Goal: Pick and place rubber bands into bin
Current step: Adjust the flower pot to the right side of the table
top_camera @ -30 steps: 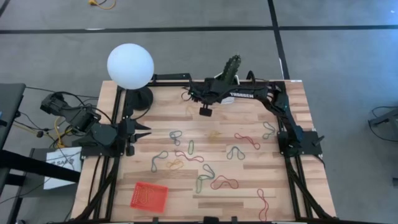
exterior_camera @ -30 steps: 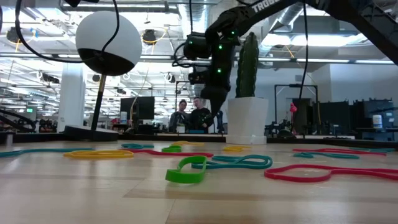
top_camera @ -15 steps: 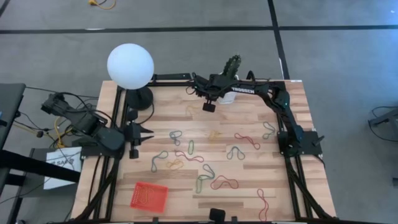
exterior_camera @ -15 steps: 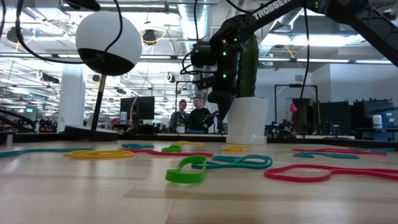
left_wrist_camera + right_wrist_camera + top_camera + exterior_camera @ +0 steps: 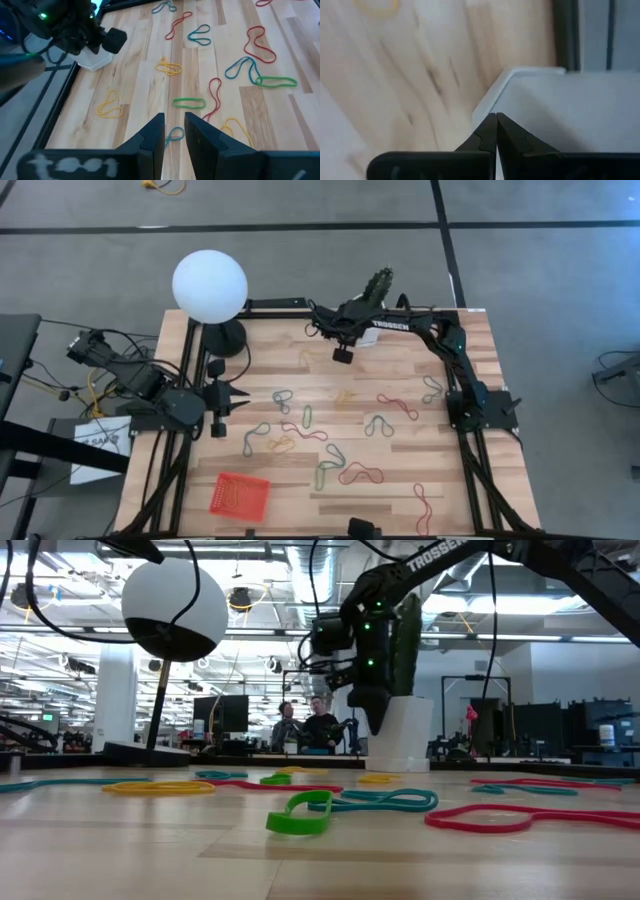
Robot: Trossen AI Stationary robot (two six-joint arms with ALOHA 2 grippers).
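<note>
Since a second ago both arms have edged rightward, yet the near-left bin [image 5: 239, 495] shows no bands, the rubber bands [image 5: 330, 430] strew mid-tabletop [image 5: 400, 470], left end effector [image 5: 238, 397] slightly spread, far right end effector [image 5: 343, 356] pressed together, empty.

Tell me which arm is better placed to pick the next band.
Left, probably. The left gripper is open, high over the table beside the bands. The right gripper is shut and empty, far back by the cactus pot, away from most bands.
</note>
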